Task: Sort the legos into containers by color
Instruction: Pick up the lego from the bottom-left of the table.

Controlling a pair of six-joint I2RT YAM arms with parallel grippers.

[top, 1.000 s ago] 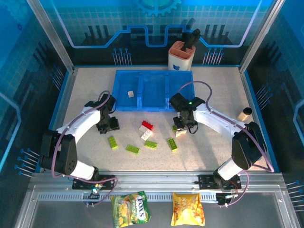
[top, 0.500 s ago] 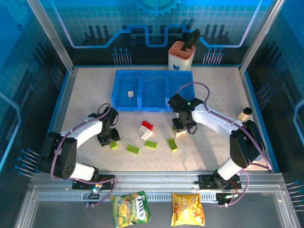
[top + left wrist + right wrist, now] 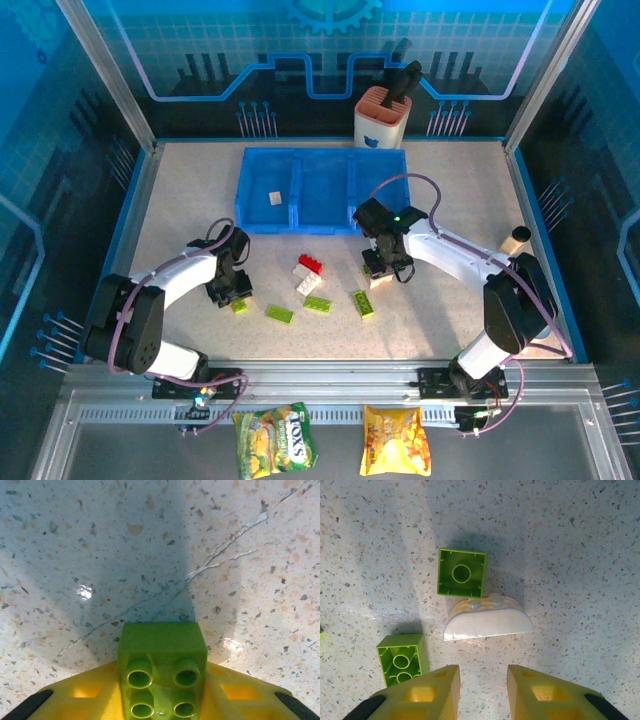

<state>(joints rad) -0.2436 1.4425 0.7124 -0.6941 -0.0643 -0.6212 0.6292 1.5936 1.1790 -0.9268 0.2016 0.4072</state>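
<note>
L gripper (image 3: 235, 292) was clamped on lime brick (image 3: 161, 672), near-left on table (image 3: 450, 170), low over surface. Brick stuck out past fingertips. Risk: hold looked shallow, so brick could pivot or slip on lift.

R gripper (image 3: 484, 677) was open, jaws apart above cream arched brick (image 3: 489, 621), mid-table, just near of containers (image 3: 325, 195). Upturned green brick (image 3: 462, 572) sat just beside it. Risk: closing off-centre could nudge it or catch both, putting wrong colour in bin.
</note>
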